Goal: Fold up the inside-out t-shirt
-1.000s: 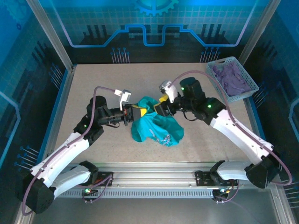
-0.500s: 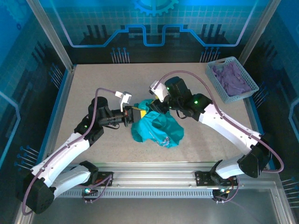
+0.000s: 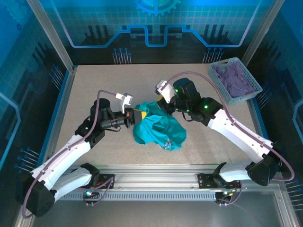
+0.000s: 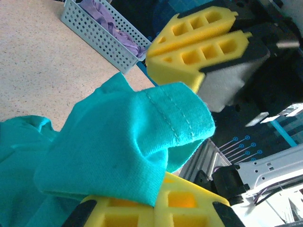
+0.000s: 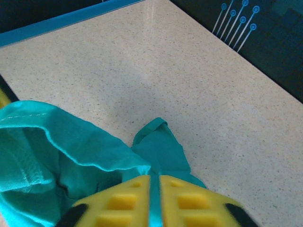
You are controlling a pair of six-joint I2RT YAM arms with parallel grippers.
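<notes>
I see the table w/ teal t-shirt bunched mid-table. Basket w/ purple cloth sits at table's far-right corner. L gripper clamped on t-shirt hem mid-table. R gripper is empty beside the t-shirt.

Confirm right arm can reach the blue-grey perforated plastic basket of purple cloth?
Probably yes: the basket sits on its side, bare tabletop between. And its end effector is empty, so it needn't let go of anything.
</notes>
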